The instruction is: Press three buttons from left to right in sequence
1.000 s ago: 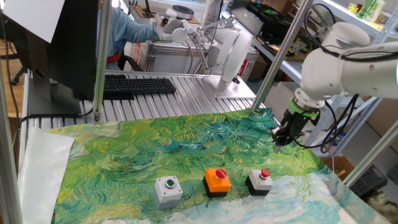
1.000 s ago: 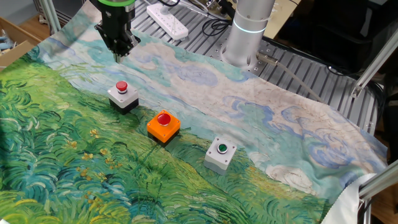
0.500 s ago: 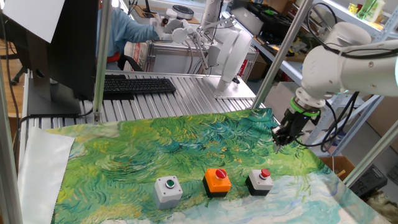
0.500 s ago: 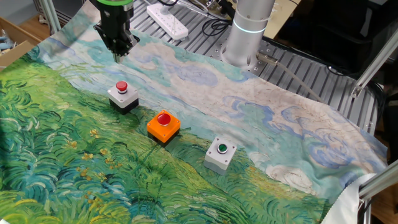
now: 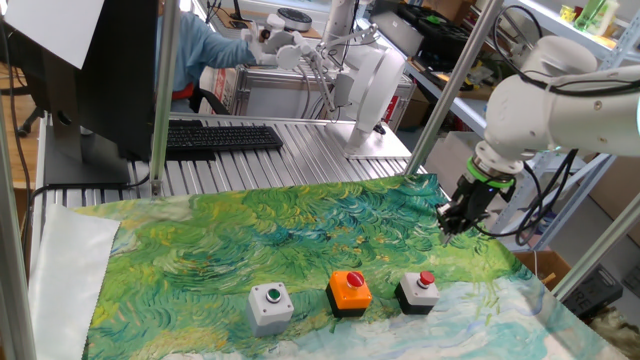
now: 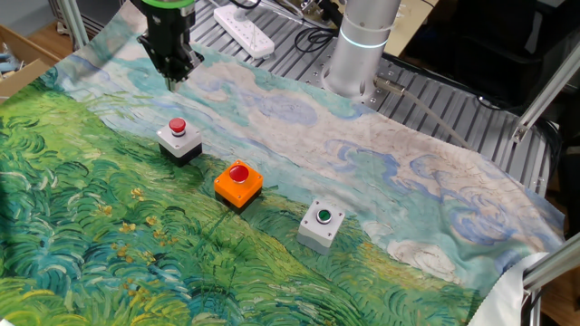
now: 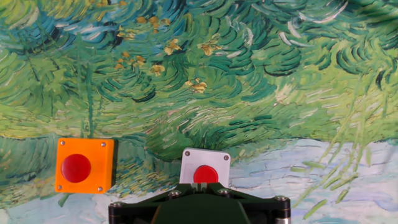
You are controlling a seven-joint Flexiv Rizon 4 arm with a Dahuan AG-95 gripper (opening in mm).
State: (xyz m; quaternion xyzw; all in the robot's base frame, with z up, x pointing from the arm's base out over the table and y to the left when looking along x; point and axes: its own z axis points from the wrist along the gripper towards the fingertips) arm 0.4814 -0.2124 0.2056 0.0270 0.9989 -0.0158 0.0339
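Observation:
Three buttons sit in a row on the painted cloth (image 5: 250,235). The light grey box with a green cap (image 5: 270,305) (image 6: 322,224) is at the left. An orange box with a red cap (image 5: 350,291) (image 6: 238,183) (image 7: 84,165) is in the middle. At the right is a light grey box with a black base and a small red cap (image 5: 417,291) (image 6: 179,139) (image 7: 205,169). My gripper (image 5: 445,230) (image 6: 172,77) (image 7: 199,185) hangs in the air above the right-hand box, clear of it. Its fingertips meet in a single point, shut on nothing.
A keyboard (image 5: 220,137) and a monitor (image 5: 100,70) stand on the slatted table behind the cloth. A power strip (image 6: 245,27) and the arm's base (image 6: 358,50) are at the far edge. Metal frame posts (image 5: 165,90) rise at the sides.

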